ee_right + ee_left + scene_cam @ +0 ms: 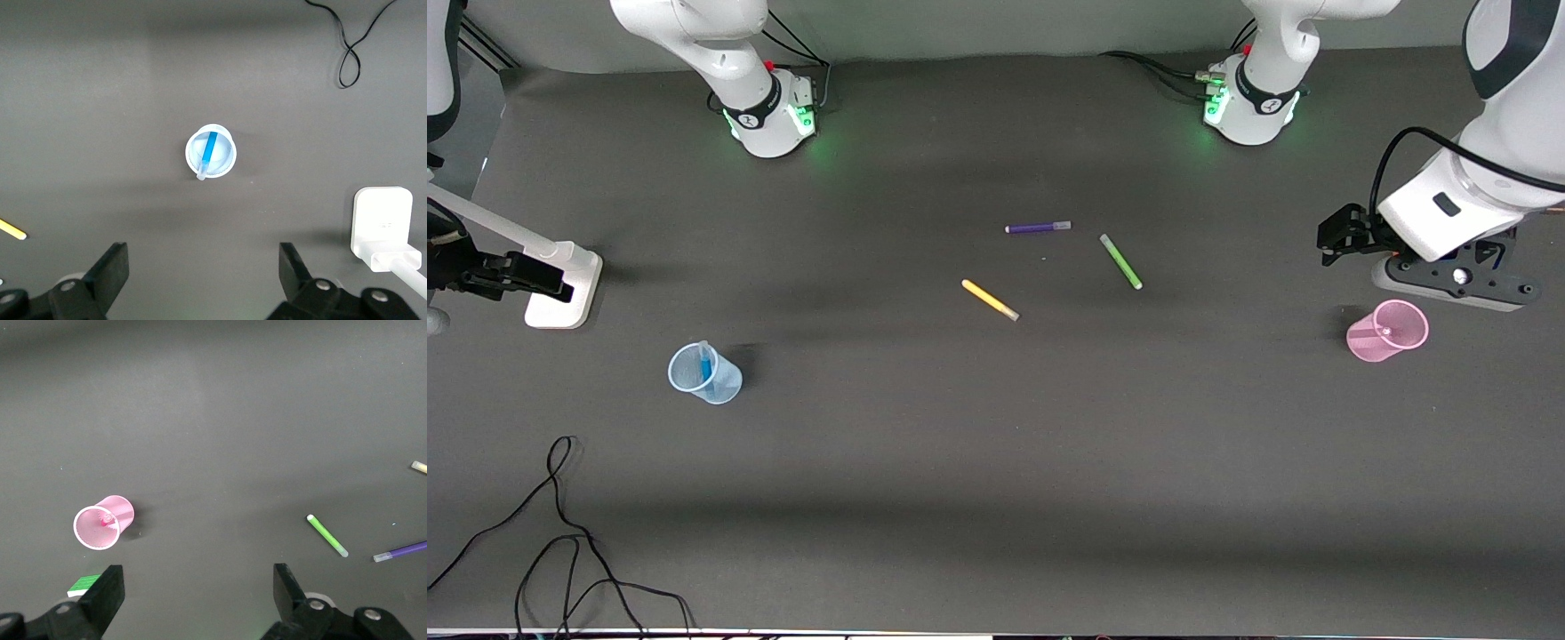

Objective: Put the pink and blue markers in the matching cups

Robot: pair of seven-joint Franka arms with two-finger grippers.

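The pale blue cup (725, 388) stands toward the right arm's end of the table with the blue marker (707, 363) inside it; cup (229, 145) and marker (209, 151) also show in the right wrist view. The pink cup (1363, 343) stands toward the left arm's end with the pink marker (1385, 332) inside it; the left wrist view shows this cup (121, 509) and marker (105, 518) too. My left gripper (1338, 238) (198, 590) is open and empty above the table beside the pink cup. My right gripper (525, 274) (203, 270) is open and empty beside the white stand.
A purple pen (1038, 228), a green pen (1120, 260) and a yellow pen (990, 300) lie loose mid-table. A white stand base (560, 284) sits at the right arm's end. A black cable (560, 533) loops near the front edge.
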